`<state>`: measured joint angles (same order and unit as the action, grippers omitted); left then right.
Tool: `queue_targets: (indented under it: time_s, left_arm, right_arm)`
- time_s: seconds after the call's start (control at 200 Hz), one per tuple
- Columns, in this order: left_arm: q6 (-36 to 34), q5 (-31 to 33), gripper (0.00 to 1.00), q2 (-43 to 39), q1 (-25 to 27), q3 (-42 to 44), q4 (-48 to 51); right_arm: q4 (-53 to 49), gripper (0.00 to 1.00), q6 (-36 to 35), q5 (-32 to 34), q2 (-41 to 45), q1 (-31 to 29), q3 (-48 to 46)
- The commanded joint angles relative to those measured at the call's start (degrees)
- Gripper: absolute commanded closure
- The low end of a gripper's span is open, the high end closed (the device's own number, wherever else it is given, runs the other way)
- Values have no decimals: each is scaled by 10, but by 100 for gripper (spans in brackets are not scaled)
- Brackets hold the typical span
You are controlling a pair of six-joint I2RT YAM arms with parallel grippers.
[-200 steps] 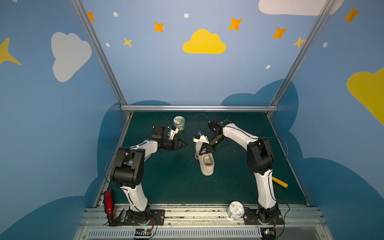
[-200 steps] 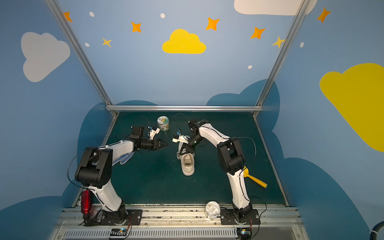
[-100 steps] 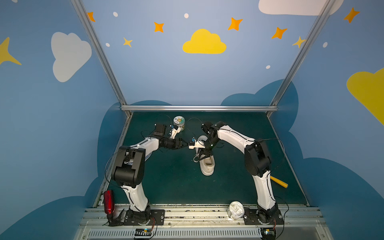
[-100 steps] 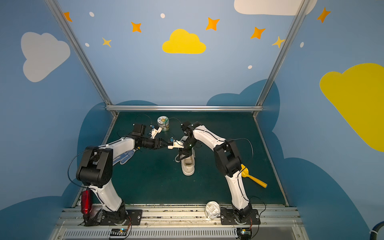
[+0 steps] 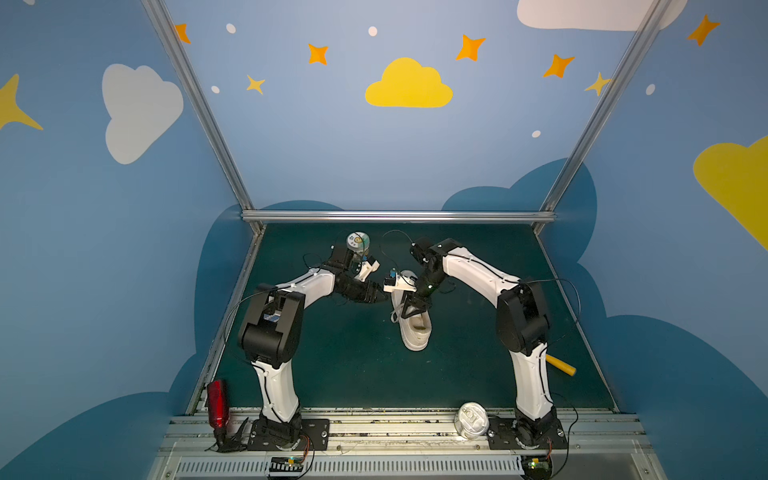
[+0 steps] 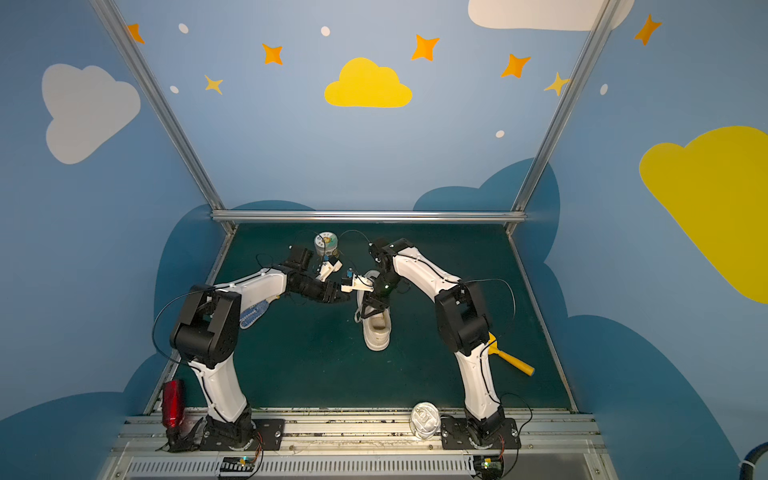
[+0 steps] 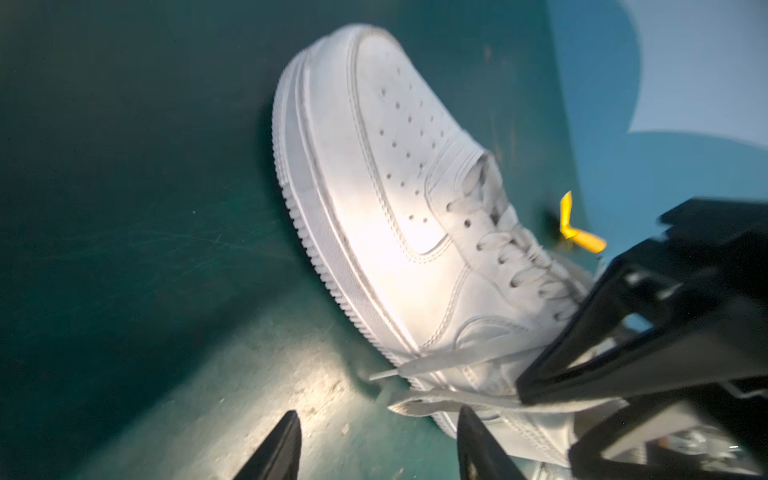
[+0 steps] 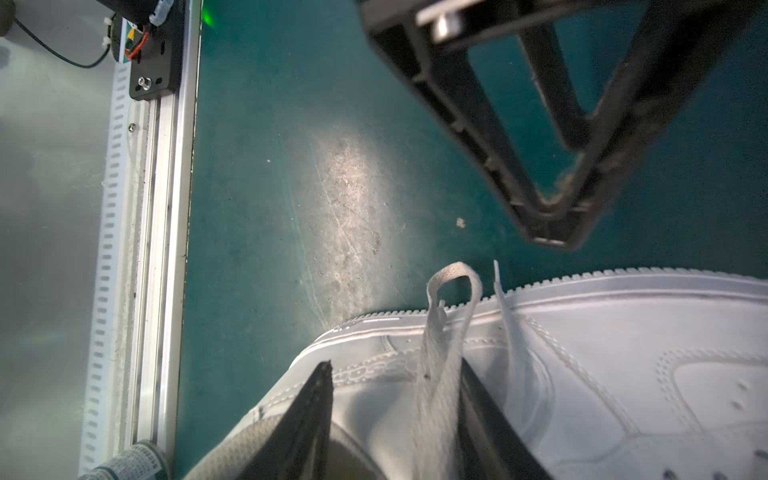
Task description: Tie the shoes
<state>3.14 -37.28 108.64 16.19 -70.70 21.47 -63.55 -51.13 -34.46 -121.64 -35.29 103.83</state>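
Top views show me bent over the shoe (image 5: 415,328), which stands on its sole mid-mat (image 5: 332,374), toe toward the back wall and heel toward my bases. My left claw (image 5: 381,296) reaches in low from the side, its tip just beside the shoe. My right claw (image 5: 413,309) points down over the laced part of the upper.

Left wrist view: the left claw's fingers (image 7: 278,453) stand well apart with only bare mat between them, gripping nothing. The laces (image 7: 498,249) run crisscross through the eyelets. A flat lace end (image 7: 419,409) trails off the shoe's side just ahead of those fingertips and passes under a finger of the right claw.

Right wrist view: my right claw is parted too, its jaws spread above the shoe's side. A folded loop (image 8: 451,291) of lace hangs out over the sole's ribbed edge. Its strands lie along the inner face of one finger, draped there and not pinched. A second, thinner lace tip sits just beside the loop. The left claw's tip hovers over the mat near the loop, apart from it.

Around the mat in both top views: a tin (image 5: 358,243) at the back, a red bottle (image 5: 217,403) at the front rail, a yellow handle (image 5: 561,365) behind my right arm. A blue-dotted glove (image 6: 253,313) shows under my left arm in a top view.
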Motion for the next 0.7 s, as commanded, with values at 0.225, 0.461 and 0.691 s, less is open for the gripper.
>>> queue_targets:
  time_s: [0.225, 0.461, 0.691]
  left_arm:
    - [-111, 76, 39, -10, -1, -52, 89]
    - [-205, 66, 39, 12, 5, -96, 148]
    - [-234, 52, 40, 11, 0, -79, 129]
  right_arm:
    - [-33, 50, 3, -30, 33, 10, 17]
    - [-17, 48, -6, -50, 51, 12, 16]
    - [-19, 44, 19, -2, 34, 6, 35]
